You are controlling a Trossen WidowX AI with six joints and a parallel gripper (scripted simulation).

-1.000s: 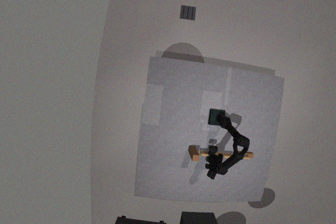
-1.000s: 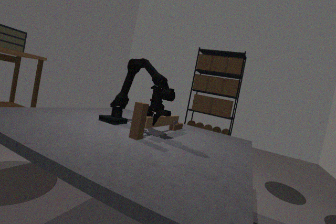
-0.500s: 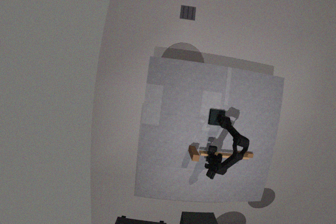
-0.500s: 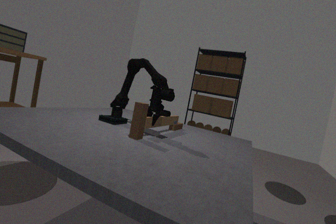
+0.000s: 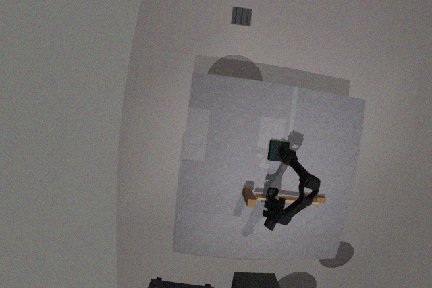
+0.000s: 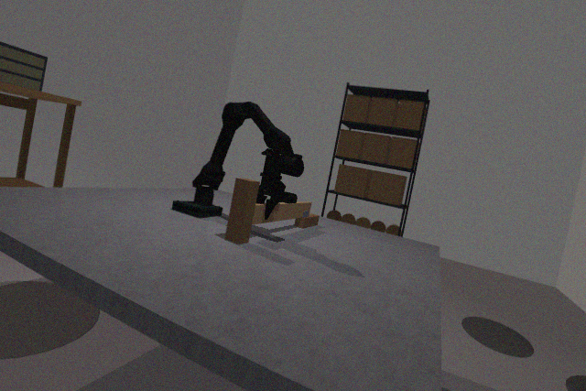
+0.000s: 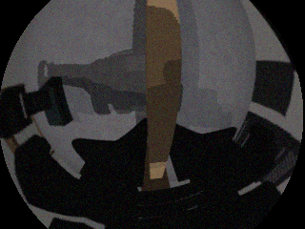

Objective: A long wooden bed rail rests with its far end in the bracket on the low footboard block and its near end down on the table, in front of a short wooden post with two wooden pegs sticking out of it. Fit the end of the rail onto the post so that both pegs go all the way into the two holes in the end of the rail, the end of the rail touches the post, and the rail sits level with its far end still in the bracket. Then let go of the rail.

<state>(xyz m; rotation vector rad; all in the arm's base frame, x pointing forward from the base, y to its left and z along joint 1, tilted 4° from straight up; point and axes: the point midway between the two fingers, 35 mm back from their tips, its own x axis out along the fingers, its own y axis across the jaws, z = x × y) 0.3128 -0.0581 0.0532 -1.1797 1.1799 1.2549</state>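
Low in middle of top view, pincer point(image 5: 271, 197) pinches rail point(image 5: 306, 199); you see post point(image 5: 249, 197) just left, along rail's length.

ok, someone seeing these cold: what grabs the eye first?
The black arm arching over the table, its pincer shut on the wooden rail beside the upright post, near the table's middle in the exterior view. From the top, the rail runs rightward from the post. Behind the table, on the right in the exterior view, a dark shelf rack of brown boxes stands out.
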